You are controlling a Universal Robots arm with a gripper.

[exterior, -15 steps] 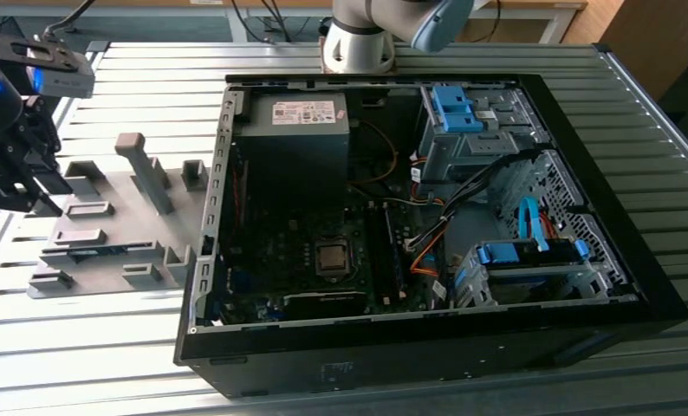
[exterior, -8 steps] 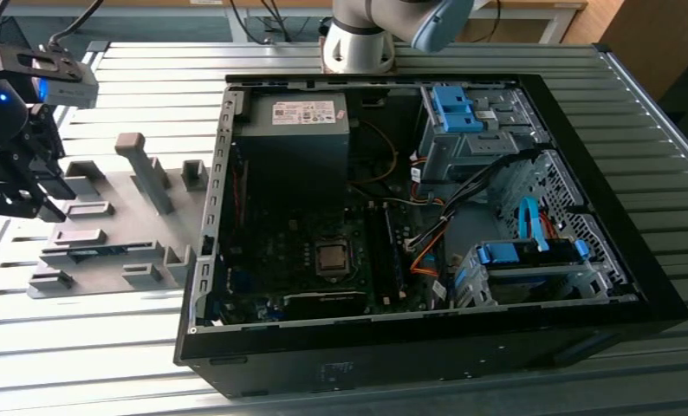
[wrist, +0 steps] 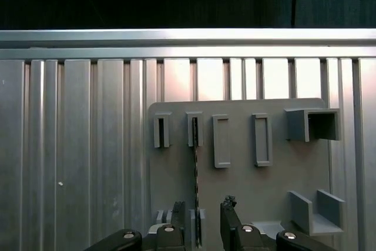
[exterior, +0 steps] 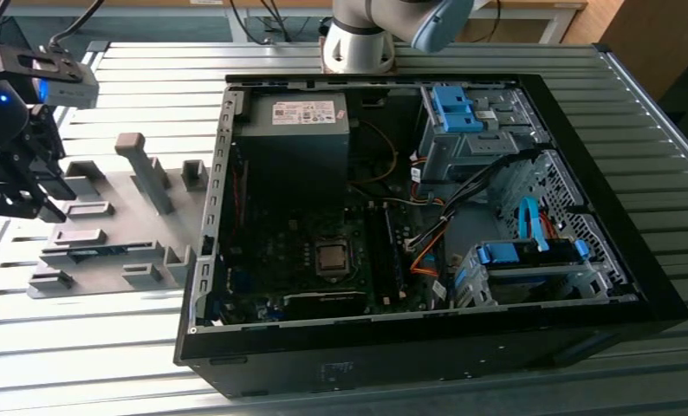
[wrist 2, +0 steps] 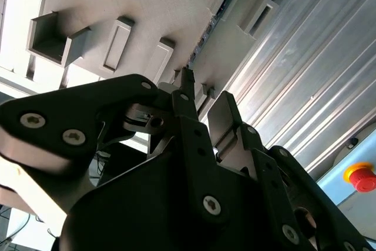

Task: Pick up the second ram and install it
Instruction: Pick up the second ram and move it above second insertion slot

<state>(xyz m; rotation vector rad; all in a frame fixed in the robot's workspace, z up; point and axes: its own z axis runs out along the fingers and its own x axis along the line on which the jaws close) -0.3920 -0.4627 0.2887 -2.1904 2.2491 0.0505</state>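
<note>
Gripper (wrist: pixel 202 226): spread apart, pinching nothing, poised over the grey fixture plate (wrist: pixel 238 189).
Second ram (wrist: pixel 195 180): on edge in a slot of that plate, in line with the gap between the fingers.
Computer case (exterior: pixel 437 217): open, at the exterior view's right.

I can read no text from here. A white label (exterior: pixel 303 113) sits on the power supply (exterior: pixel 292 160) inside the open computer case (exterior: pixel 460 351), but its print is too small to make out. A small pale marking (exterior: pixel 336 373) on the case's outer wall is also unreadable.
</note>
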